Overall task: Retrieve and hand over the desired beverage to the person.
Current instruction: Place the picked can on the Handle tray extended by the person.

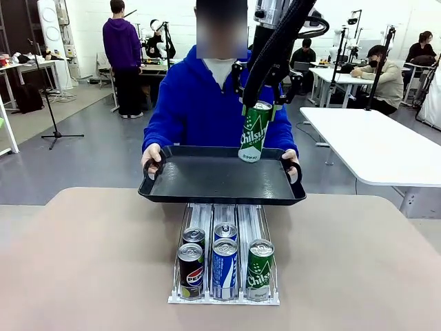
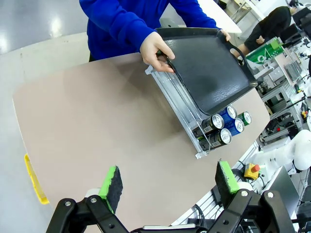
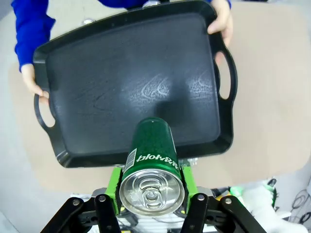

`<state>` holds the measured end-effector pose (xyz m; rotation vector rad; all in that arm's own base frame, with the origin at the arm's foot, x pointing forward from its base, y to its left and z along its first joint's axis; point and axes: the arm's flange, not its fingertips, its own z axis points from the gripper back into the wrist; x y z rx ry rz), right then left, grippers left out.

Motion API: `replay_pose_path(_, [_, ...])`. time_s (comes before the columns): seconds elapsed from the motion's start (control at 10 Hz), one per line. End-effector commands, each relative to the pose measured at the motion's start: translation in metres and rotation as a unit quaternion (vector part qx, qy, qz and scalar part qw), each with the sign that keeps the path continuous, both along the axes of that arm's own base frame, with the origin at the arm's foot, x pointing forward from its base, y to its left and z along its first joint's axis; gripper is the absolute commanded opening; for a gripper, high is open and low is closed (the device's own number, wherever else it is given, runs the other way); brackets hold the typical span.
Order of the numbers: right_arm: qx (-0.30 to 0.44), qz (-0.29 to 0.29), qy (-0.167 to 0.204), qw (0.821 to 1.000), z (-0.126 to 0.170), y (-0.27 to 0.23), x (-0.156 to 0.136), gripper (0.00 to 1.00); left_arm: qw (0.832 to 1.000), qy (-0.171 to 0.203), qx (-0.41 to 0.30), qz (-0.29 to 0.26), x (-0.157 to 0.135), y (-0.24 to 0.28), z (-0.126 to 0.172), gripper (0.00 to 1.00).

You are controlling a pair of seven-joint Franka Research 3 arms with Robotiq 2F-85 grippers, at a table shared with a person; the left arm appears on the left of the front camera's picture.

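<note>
The person (image 1: pixel 207 96) in a bright blue hooded sweatshirt stands at the far side and holds a black tray (image 1: pixel 207 183) by both handles over the table's far edge. My right gripper (image 1: pixel 258 105) is shut on a green Chilsung can (image 1: pixel 254 131), which hangs upright just above the tray's right part. From the right wrist the same green can (image 3: pixel 153 160) sits between the green pads (image 3: pixel 115 182), with the black tray (image 3: pixel 97 87) below it. High over the table, my left gripper (image 2: pixel 168 182) stands open and holds nothing.
A clear can rack (image 1: pixel 224 296) sits on the tan table (image 1: pixel 83 262) under the tray's near edge, holding a Pepsi can (image 1: pixel 191 270), blue cans and another green can (image 1: pixel 260 269). White tables and other people are behind the person.
</note>
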<state>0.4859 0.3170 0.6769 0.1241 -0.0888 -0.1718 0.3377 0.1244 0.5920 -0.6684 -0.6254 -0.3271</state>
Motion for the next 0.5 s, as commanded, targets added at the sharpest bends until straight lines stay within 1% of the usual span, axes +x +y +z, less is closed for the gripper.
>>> replay_pose_path(0.0, [-0.035, 0.011, 0.0, 0.999, 0.01, 0.003, 0.028, 0.58, 1.0, -0.011, -0.005, -0.01, 0.0, 0.002, -0.002, 1.0])
replay_pose_path(0.2, [-0.044, 0.009, 0.017, 0.999, 0.0, -0.008, 0.056, 0.58, 1.0, -0.011, -0.005, -0.01, 0.0, 0.002, -0.002, 1.0])
replay_pose_path(0.3, [-0.049, 0.016, 0.024, 0.998, -0.008, -0.013, 0.064, 0.58, 1.0, -0.011, -0.005, -0.01, 0.0, 0.002, -0.002, 1.0])
replay_pose_path(0.4, [-0.032, 0.032, 0.029, 0.999, -0.016, -0.017, 0.074, 0.58, 1.0, -0.011, -0.005, -0.01, 0.0, 0.002, -0.002, 1.0])
